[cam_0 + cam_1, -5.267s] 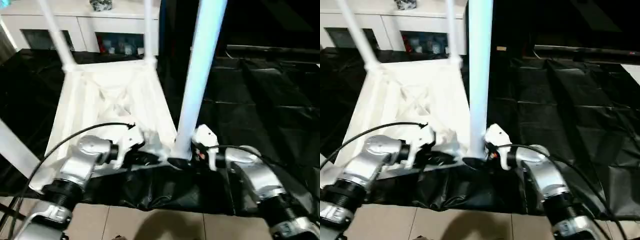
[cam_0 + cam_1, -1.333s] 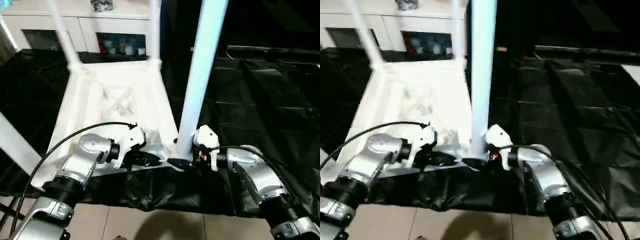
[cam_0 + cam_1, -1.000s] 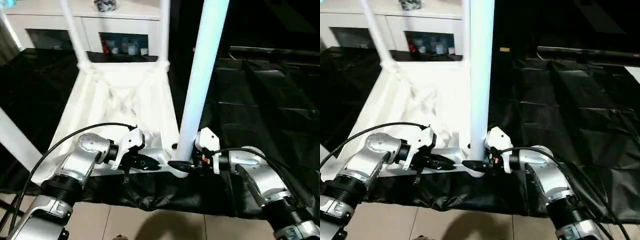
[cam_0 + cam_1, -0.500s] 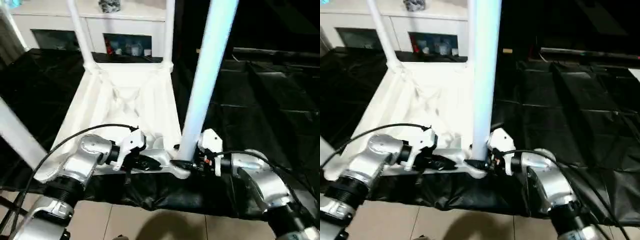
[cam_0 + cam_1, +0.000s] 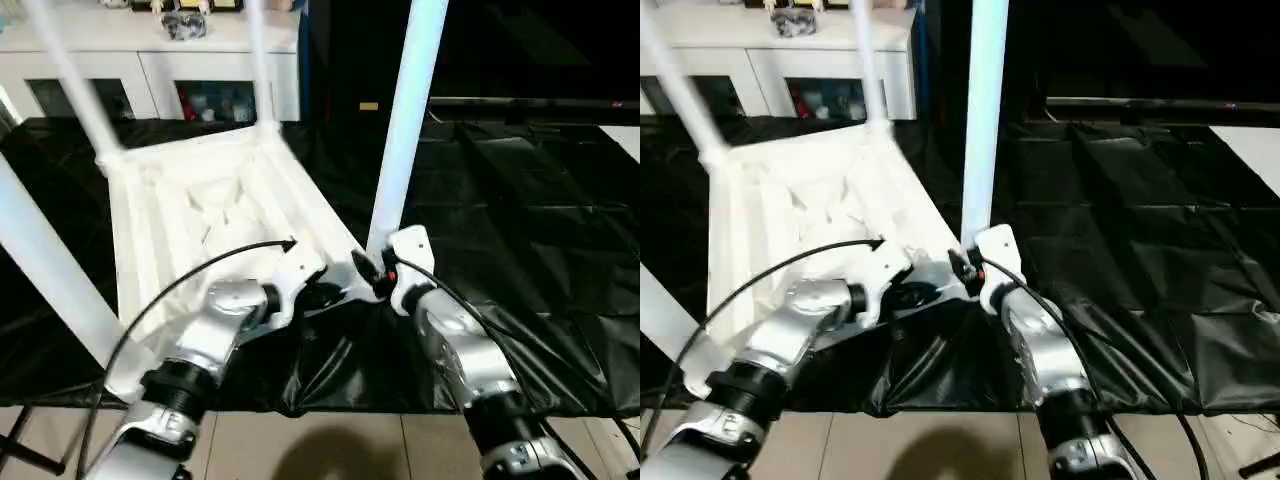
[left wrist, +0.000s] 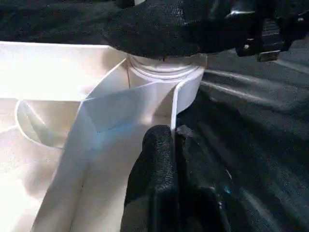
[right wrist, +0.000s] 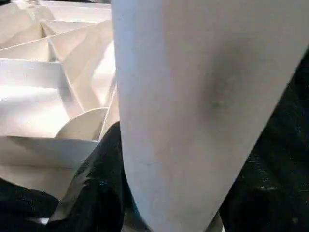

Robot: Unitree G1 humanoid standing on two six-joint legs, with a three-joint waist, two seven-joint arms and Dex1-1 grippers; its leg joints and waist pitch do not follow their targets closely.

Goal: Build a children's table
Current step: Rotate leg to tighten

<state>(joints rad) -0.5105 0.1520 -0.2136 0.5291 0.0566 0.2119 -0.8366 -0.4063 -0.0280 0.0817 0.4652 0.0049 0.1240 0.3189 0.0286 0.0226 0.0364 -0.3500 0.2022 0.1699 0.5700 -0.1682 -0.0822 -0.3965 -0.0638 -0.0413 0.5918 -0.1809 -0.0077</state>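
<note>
The children's table lies upside down on a black sheet, its ribbed underside (image 5: 200,215) facing up. Two legs (image 5: 75,95) (image 5: 258,60) stand in the far corners. Another leg (image 5: 45,270) stands at the near left. A fourth leg (image 5: 405,120) rises from the near right corner socket (image 6: 164,72). My right gripper (image 5: 372,270) is shut around that leg's foot (image 7: 193,96). Just left of the socket, my left gripper (image 5: 325,295) is shut on the top's thin edge wall (image 6: 175,108), its fingers (image 6: 159,159) pinching it.
A white cabinet with glass doors (image 5: 150,80) stands behind the table. The black sheet (image 5: 520,200) spreads wide to the right, with a dark bar (image 5: 520,100) at its far edge. Tiled floor (image 5: 330,450) shows nearest me. A black cable (image 5: 200,270) loops over my left forearm.
The whole view has shifted. The table top now sits askew to the cabinet, its near right corner swung away from me. Both grippers keep their holds.
</note>
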